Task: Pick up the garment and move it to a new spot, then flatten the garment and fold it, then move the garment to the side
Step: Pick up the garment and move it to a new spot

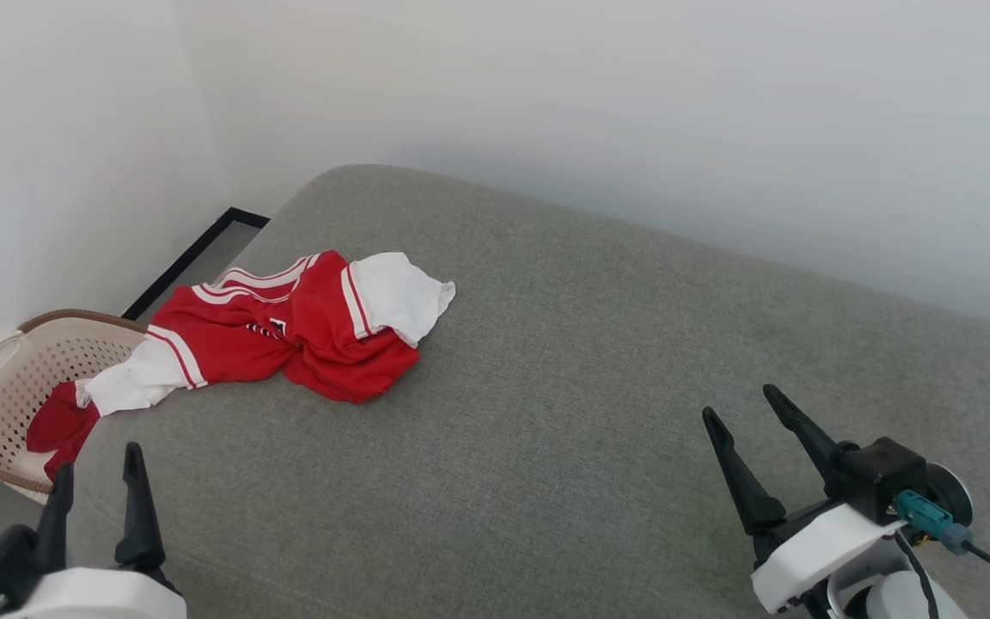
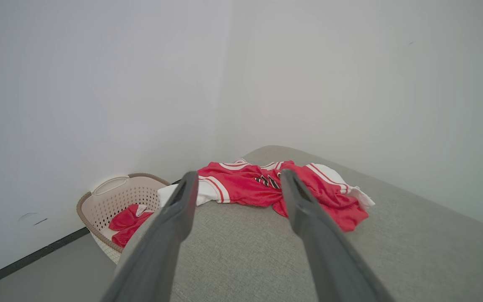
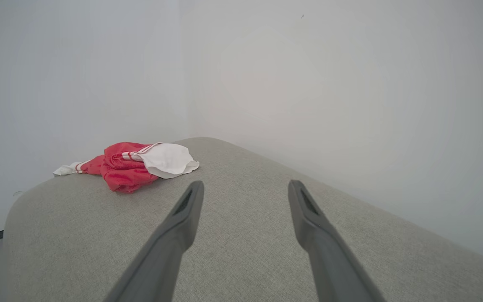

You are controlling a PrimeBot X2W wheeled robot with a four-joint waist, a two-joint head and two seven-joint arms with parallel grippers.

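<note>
Garment (image 1: 306, 331): red jersey-style shirt with white sleeves and red-and-white striped trim. It lies crumpled on the far left part of the padded surface, well apart from both grippers.
Garment, left sleeve end (image 1: 130, 383): white, and trails over the surface's left edge toward the basket.
Garment, lettering (image 2: 268, 181): black marks caught in the folds, too creased to read.
Garment, right wrist view (image 3: 128, 167): a red heap with one white sleeve on top; the other sleeve's white end shows at the left.
Padded surface (image 1: 589, 387): grey woven fabric with a rounded far corner. Its near and right sides are cut off by the frame.
Basket (image 1: 22, 378): beige perforated plastic with a brown rim, on the floor just beside the surface's left edge and partly out of frame.
Red cloth in basket (image 1: 57, 425): bunched up. I cannot tell whether it is part of the garment or a separate piece.
Left gripper (image 1: 98, 460): well above the near left corner, fingers spread, nothing between them. Its body is cut off at the frame edge.
Right gripper (image 1: 740, 402): over the near right part of the surface, fingers spread wide and empty.
Teal connector (image 1: 925, 516): on the right wrist, with a dark cable running out of frame.
Skirting strip (image 1: 194, 249): black, at the foot of the white wall, mostly hidden by the surface.
</note>
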